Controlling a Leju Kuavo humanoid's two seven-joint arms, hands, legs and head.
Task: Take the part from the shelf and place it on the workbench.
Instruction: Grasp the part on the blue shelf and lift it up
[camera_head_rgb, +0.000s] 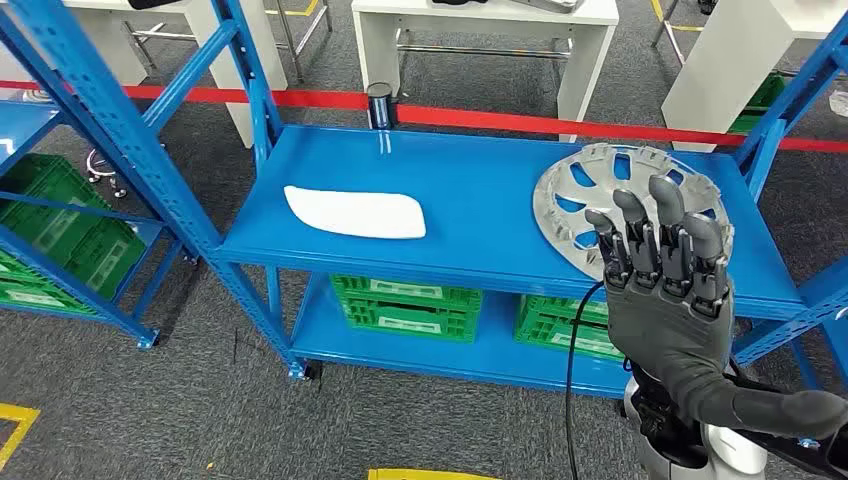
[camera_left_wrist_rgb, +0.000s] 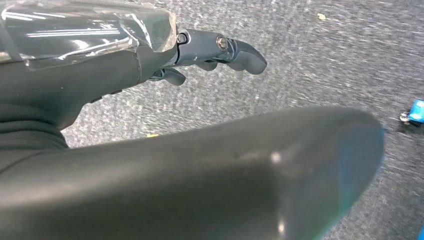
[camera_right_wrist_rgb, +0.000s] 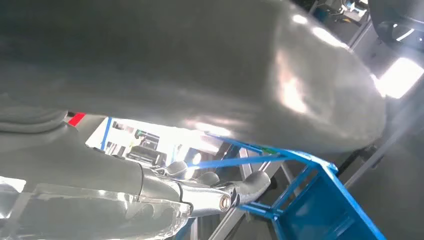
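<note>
Nearest the camera in the head view, the right hand (camera_head_rgb: 665, 290) is raised with its palm toward the viewer, fingers (camera_head_rgb: 652, 240) straight, apart and pointing up, holding nothing. It stands in front of the near edge of the blue shelf (camera_head_rgb: 470, 190), overlapping the lower part of the silver wheel-like part (camera_head_rgb: 590, 185), but whether any fingertip touches the metal cannot be told from this angle. The left hand (camera_left_wrist_rgb: 200, 55) shows in its wrist view over grey carpet, fingers lightly curled with nothing in them; how tightly they are closed I cannot tell

The part lies flat on the top deck of the shelf, at its right end, near the front edge. Further left on the same deck lies a white curved panel (camera_head_rgb: 355, 212), well apart from it. Beneath, on the lower deck, stand green crates (camera_head_rgb: 405, 305). Beyond the shelf runs a red barrier tape (camera_head_rgb: 480, 118), then white tables (camera_head_rgb: 480, 30)

Judging by this, the step in hand is the reach: the part is not yet grasped and the placing is wholly ahead. The next move calls for bringing the open hand forward and down over the rim, closing thumb and fingers through a gap or across the edge. Being flat, broad and metal, it may slide or tip when lifted by one side, so a firm hold near the edge matters
</note>
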